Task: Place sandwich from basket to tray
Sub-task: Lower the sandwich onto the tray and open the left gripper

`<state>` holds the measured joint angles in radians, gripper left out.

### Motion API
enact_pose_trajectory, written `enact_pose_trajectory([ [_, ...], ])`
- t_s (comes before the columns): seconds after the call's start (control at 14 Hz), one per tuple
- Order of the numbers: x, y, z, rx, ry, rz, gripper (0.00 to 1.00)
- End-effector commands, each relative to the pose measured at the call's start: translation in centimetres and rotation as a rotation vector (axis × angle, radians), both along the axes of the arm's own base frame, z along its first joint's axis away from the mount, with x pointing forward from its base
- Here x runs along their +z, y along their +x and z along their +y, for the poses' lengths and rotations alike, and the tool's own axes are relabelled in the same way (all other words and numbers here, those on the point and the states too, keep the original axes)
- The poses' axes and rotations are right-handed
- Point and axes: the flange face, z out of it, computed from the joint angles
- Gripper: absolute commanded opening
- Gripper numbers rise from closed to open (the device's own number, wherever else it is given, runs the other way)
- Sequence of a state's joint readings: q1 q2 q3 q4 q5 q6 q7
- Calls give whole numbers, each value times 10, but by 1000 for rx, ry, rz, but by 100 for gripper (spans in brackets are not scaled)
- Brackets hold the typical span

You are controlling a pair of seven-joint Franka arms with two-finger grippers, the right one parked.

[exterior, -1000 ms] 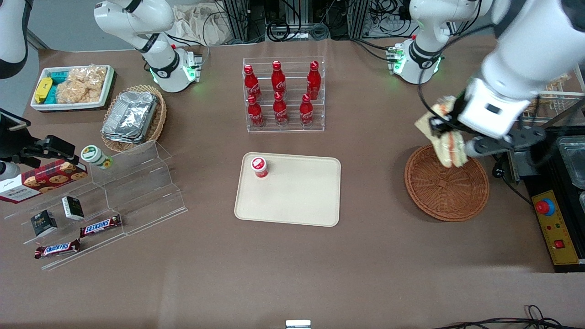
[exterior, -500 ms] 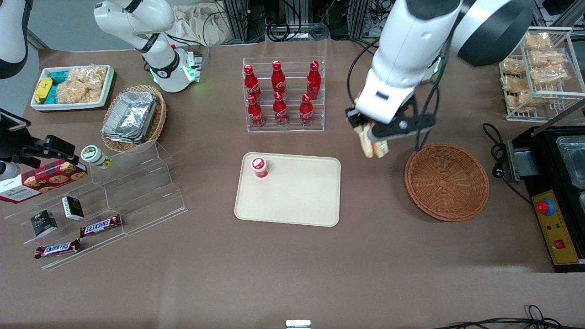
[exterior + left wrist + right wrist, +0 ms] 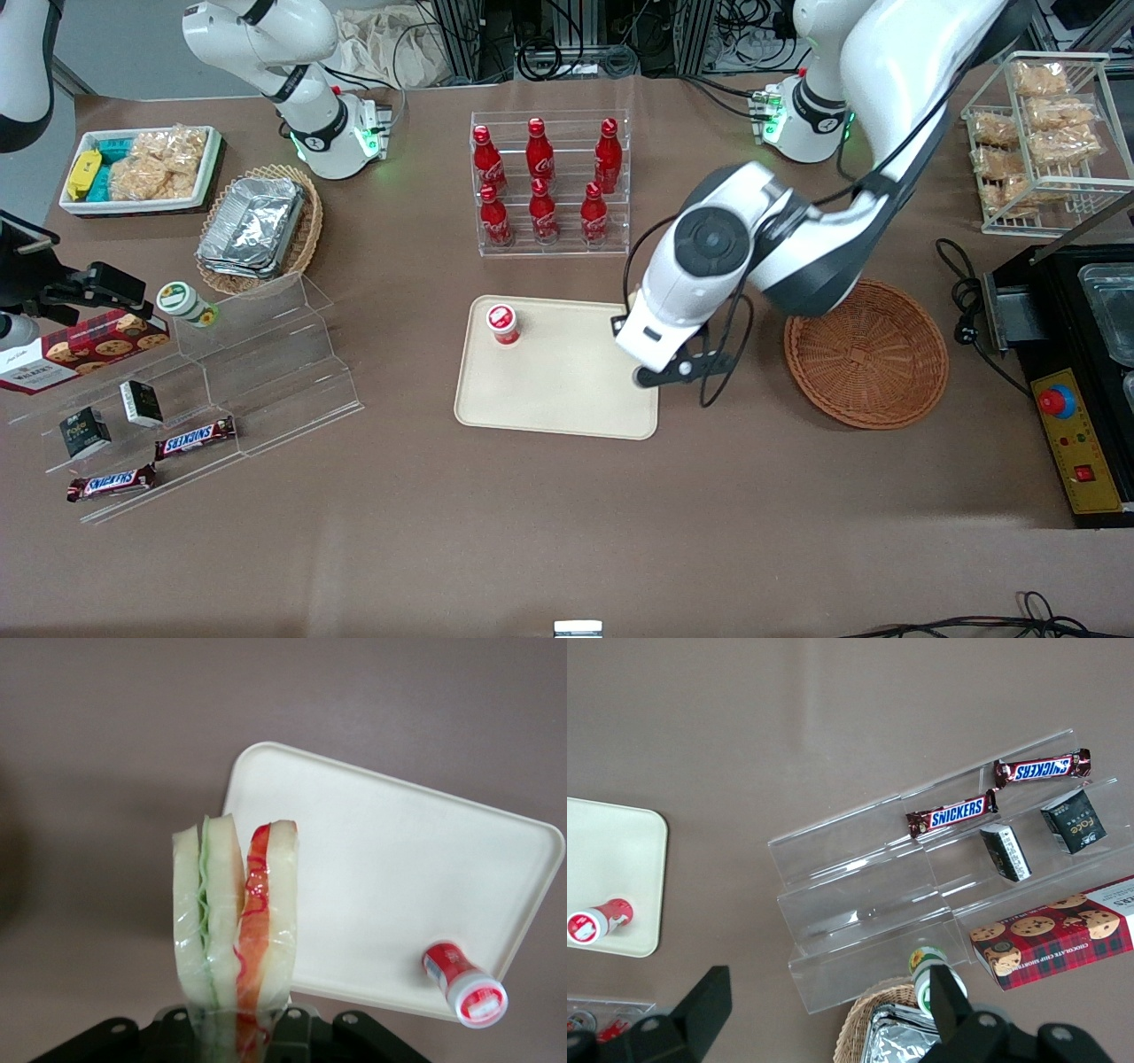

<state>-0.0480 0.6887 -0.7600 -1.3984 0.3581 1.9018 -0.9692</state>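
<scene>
The end effector (image 3: 237,1032) is gripping the sandwich (image 3: 235,921) by its base, wedge standing upright, hanging above the edge of the tray (image 3: 567,390) that faces the basket (image 3: 866,353). The sandwich is overhanging bare desk (image 3: 532,532) as well as tray, so carrying it inward before lowering is looking wise. Farther in, a small red bottle (image 3: 502,323) is standing on the tray; releasing well apart from it is the safer choice.

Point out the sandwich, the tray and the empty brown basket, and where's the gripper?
sandwich (image 3: 235,912): left wrist view, bread and filling edge.
tray (image 3: 567,390): front view, bare floor.
basket (image 3: 866,356): front view, woven bottom.
gripper (image 3: 237,1028): left wrist view, shut on the sandwich, over the tray's edge.
</scene>
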Motion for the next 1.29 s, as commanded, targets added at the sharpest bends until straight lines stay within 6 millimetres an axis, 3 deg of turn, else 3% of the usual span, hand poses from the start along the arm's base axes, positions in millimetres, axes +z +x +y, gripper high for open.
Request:
enact_pose_trajectory([
  [0.0, -48, 8, -15, -9, 0, 10, 25],
  [0.29, -124, 8, -20, -33, 19, 51, 23],
  [0.43, -150, 6, -24, -59, 20, 54, 24],
  [0.57, -163, 0, -30, -75, 27, 67, 34],
  [0.71, -165, 4, -26, -68, 34, 58, 57],
  [0.79, -161, 6, -28, -59, 24, 42, 86],
  [0.86, -154, 8, -28, -48, 22, 31, 99],
  [0.93, -138, 13, -28, -9, 22, 13, 100],
  [1.0, -107, 19, -27, 48, 17, -29, 100],
  [1.21, 13, 28, -5, 194, 6, -161, 100],
])
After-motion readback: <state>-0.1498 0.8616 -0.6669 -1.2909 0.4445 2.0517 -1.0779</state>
